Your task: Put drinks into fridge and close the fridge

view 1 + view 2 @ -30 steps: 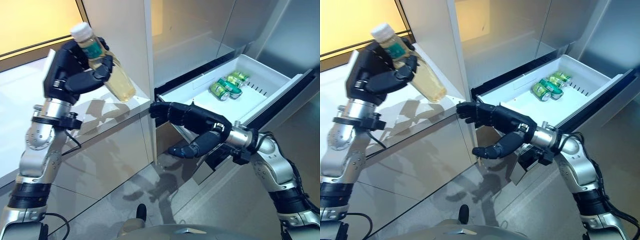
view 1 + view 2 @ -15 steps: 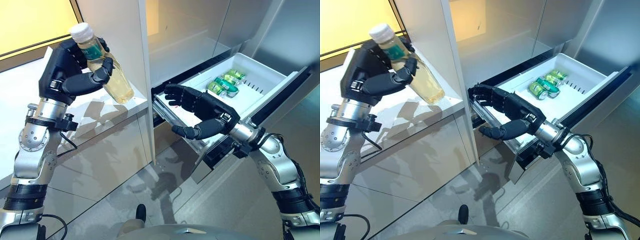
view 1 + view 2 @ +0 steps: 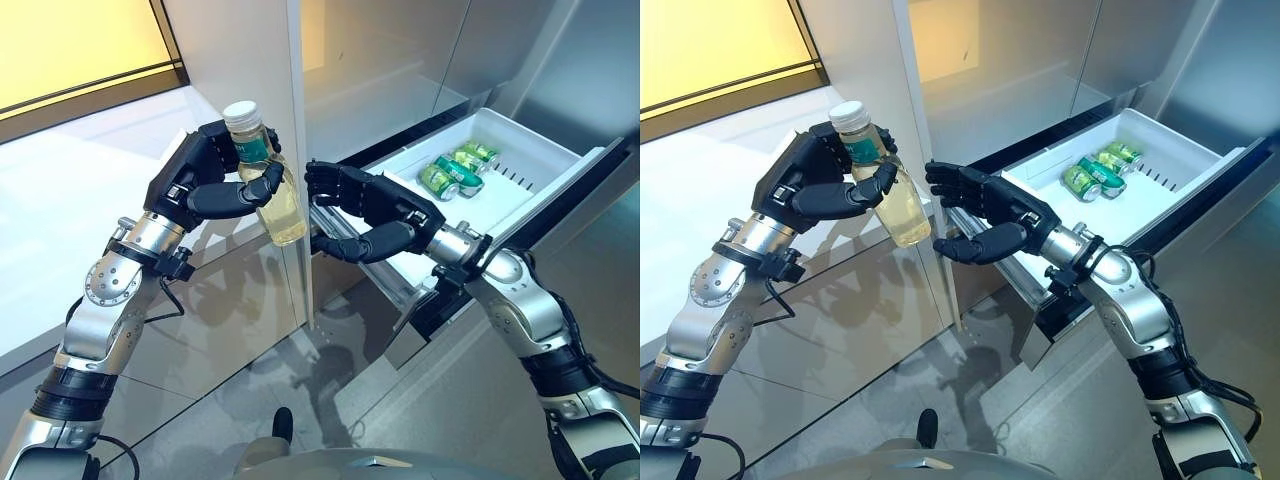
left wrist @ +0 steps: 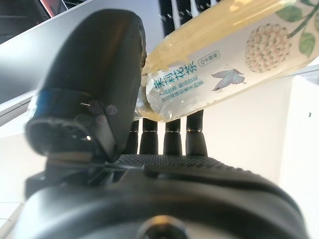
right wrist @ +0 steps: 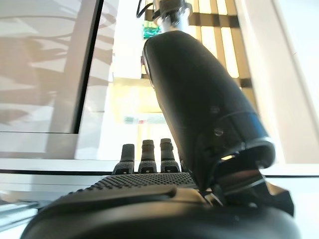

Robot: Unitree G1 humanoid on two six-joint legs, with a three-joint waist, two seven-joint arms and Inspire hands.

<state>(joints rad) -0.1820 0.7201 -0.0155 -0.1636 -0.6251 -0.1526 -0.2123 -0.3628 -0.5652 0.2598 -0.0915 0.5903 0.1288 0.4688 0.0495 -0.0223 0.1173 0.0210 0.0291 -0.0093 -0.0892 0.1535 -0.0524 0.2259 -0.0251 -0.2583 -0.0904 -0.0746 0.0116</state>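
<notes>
Left hand [image 3: 205, 185] curls round the bottle [image 3: 268, 188], cap up, base tilted toward the right hand [image 3: 370, 215]; that hand waits spread just beside it; drawer [image 3: 520, 160] lies beyond.

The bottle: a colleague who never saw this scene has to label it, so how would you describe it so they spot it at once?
Start at the pulled-out white fridge drawer, then follow its front edge toward the tall cabinet panel on its left. There the left hand grips the bottle, with the open right hand just beside it. It is clear, pale yellow, white-capped and held in the air, unlike the green cans lying in the drawer.
</notes>
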